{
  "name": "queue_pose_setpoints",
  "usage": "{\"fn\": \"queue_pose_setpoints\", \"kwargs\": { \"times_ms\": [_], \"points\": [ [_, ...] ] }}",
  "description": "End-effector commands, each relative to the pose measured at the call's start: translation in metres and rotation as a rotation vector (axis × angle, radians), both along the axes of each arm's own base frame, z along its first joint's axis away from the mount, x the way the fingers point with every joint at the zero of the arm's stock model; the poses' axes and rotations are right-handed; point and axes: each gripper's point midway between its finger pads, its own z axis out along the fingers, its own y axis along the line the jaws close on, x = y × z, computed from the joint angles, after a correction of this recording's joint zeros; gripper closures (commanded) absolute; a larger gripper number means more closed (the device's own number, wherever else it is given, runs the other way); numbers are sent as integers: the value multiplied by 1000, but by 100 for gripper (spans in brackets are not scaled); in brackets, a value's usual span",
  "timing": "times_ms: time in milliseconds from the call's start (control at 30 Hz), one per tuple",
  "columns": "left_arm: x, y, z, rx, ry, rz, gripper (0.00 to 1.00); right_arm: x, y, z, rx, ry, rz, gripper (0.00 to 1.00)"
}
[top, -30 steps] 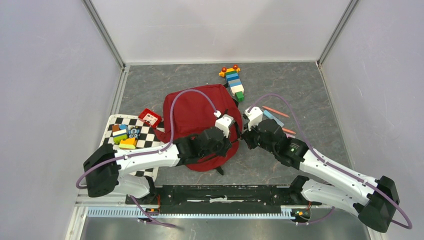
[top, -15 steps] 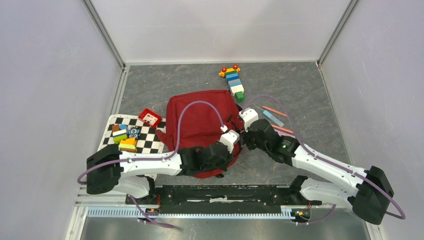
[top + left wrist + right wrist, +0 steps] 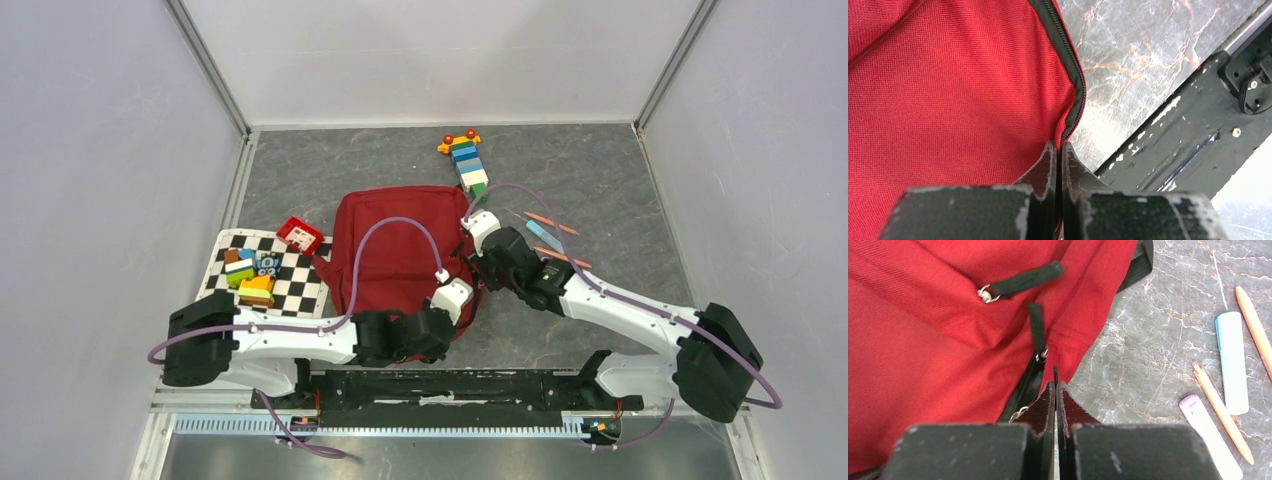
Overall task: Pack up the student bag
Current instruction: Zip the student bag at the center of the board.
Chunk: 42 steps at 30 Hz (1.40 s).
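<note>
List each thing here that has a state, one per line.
student bag, lying flat, near-corner zipper closed.
left gripper, shut on the bag's zipper edge.
right gripper, shut on the bag's thin black zipper tab.
block tower, lying on its side, assembled.
checkered mat, spread flat.

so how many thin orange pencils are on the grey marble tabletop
2. Both lie right of the dark-red fabric backpack: one thin orange pencil beyond the pale blue flat stick, the other between that stick and the white pink-tipped stick. The bag may hide more.
</note>
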Motion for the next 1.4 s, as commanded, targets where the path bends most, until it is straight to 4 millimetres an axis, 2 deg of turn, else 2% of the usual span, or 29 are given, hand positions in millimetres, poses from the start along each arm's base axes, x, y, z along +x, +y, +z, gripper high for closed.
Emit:
{"fn": "queue_pose_setpoints", "kwargs": {
  "times_ms": [0,267,433,567,700,800,833,900,967,1033,1167,1267,1367],
  "points": [
    [-32,32,-23,109,87,-16,98,41,5,36,33,-149,-50,100],
    [-42,42,-20,86,89,17,98,53,18,29,43,-148,-25,100],
    [-53,35,-15,65,93,-9,98,59,22,23,62,-170,-28,100],
    [-68,28,-15,72,103,-56,98,69,26,31,103,-214,-63,100],
    [-80,22,-16,72,123,-79,98,73,20,37,112,-225,-101,100],
    [-77,16,-5,33,123,-37,96,68,15,44,119,-226,-106,100],
    [-74,13,2,14,117,-16,91,65,13,47,120,-224,-101,99],
    [-66,7,22,-33,93,25,72,58,7,52,111,-216,-96,82],
    [-57,2,44,-80,60,62,42,51,-3,58,105,-213,-109,56],
    [-46,2,65,-111,20,101,23,45,-14,64,102,-211,-132,39],
    [-6,12,85,-98,73,224,9,36,-37,74,95,-202,-186,21],
    [28,20,102,-74,28,295,7,32,-55,81,96,-201,-236,13],
    [64,24,113,-65,13,323,7,30,-73,83,91,-200,-298,10]
  ]
}}
